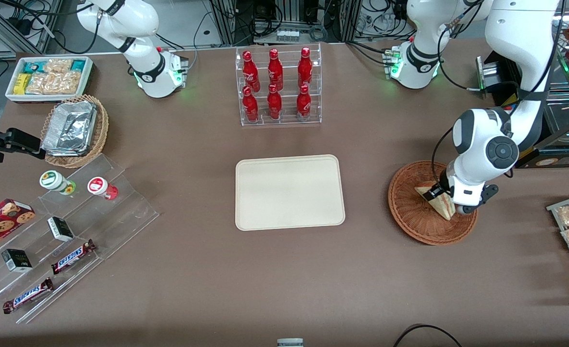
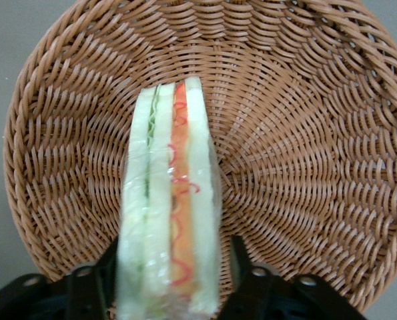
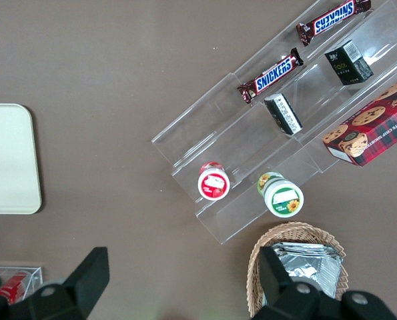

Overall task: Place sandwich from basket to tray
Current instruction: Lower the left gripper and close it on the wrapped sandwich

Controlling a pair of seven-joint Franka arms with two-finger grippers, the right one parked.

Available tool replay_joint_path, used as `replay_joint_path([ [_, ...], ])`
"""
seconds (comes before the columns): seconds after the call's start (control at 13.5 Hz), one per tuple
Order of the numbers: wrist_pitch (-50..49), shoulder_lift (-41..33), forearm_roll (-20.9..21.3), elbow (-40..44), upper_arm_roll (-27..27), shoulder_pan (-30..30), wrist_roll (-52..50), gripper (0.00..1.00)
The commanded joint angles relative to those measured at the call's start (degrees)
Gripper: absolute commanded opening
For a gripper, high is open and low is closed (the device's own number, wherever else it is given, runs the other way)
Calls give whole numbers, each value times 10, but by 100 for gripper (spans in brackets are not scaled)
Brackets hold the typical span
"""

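We see the black fingers (image 2: 248, 280) of the gripper (image 2: 171, 283) standing on either side of the sandwich (image 2: 168, 200), one beside each bread face, but the gripper is still closing and does not yet grasp the wedge. The sandwich stands on edge between them, with its red and green filling layers facing the wrist camera under clear wrap.

In the front view, the gripper (image 1: 442, 193) sits low over the basket (image 1: 409, 217) at the right of the frame, and the sandwich (image 1: 436, 201) lies within the basket's rim, tilted, with one corner pointing toward the tray (image 1: 289, 193). We cannot tell whether the sandwich touches the weave of the basket (image 2: 305, 133) beneath it.

The tray lies flat at the centre of the frame, well apart from the basket. A clear rack of red bottles (image 1: 277, 84) stands above the tray in the frame, farther from the front camera.
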Motion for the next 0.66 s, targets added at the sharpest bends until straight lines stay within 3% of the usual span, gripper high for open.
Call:
replay_joint_path([
  [0.0, -10, -6, 2, -3, 0, -1, -1, 0],
  [0.3, -76, -32, 6, 18, 0, -3, 30, 0],
  [0.59, -199, -27, 7, 115, -11, -30, 78, 0],
])
